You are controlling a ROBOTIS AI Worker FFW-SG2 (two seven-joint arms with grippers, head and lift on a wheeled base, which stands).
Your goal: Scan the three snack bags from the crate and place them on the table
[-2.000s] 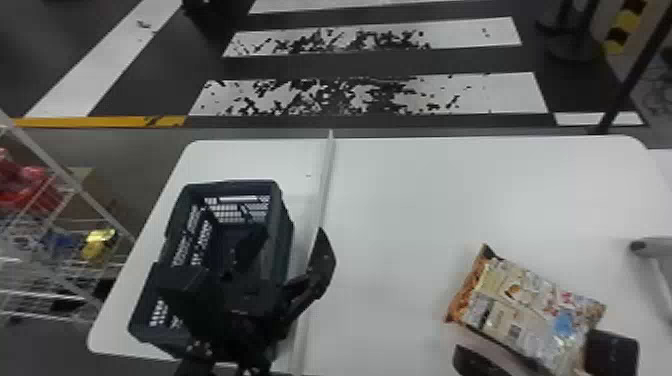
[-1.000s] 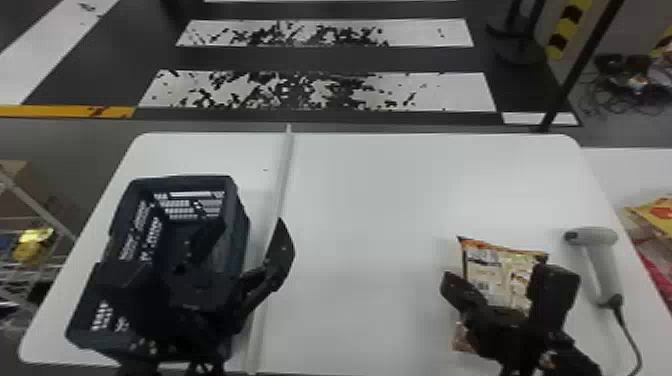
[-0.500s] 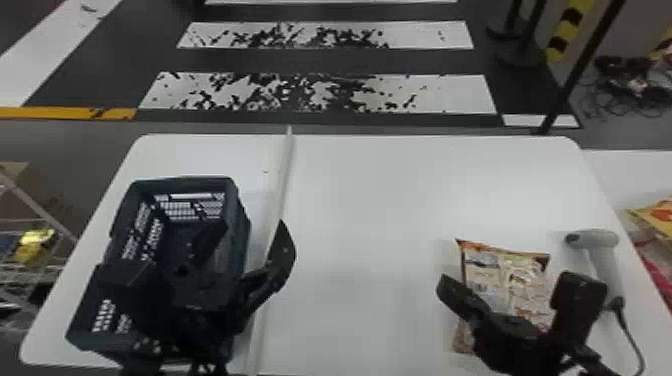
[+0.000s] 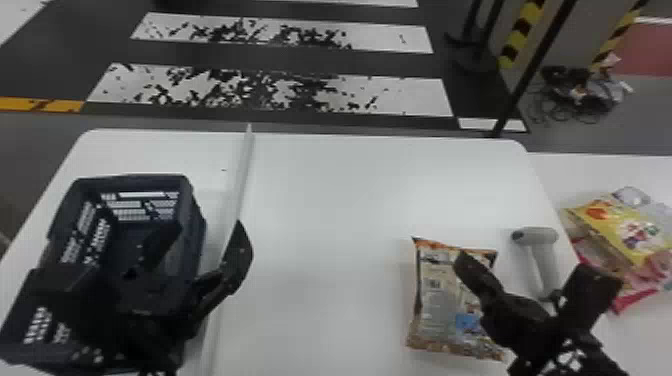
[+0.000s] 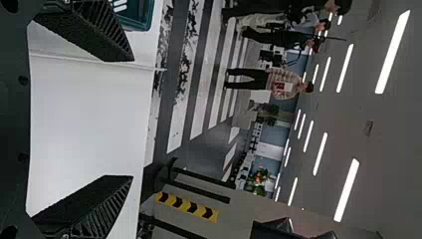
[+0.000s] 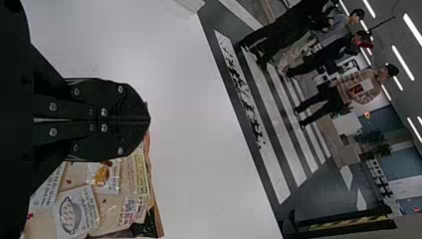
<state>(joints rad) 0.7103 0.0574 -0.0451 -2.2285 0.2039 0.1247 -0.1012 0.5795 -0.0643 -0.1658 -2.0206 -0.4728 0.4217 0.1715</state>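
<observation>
Worn white stripes (image 4: 270,95) cross the dark floor (image 4: 60,60) beyond the white table (image 4: 330,210), and we see striped yellow-and-black posts (image 4: 520,35) near a tangle of cables (image 4: 570,95). On the table's left part sits the dark crate (image 4: 192,200), with a long pale strip (image 4: 240,180) running just beside it. Our left hand (image 4: 205,237) is over the crate, its two fingers spread wide with nothing between them. Toward the other side we find a snack bag (image 4: 440,295) lying flat on the table. Our right hand (image 4: 467,262) is over the bag's right part; in the right wrist view its fingers (image 6: 132,99) are pressed together, pinching nothing. We cannot tell whether they touch the bag. Just to the right of the bag lies a grey scanner (image 4: 542,260), and past it more colourful packets (image 4: 625,230) are piled on a neighbouring white surface (image 4: 625,175).
</observation>
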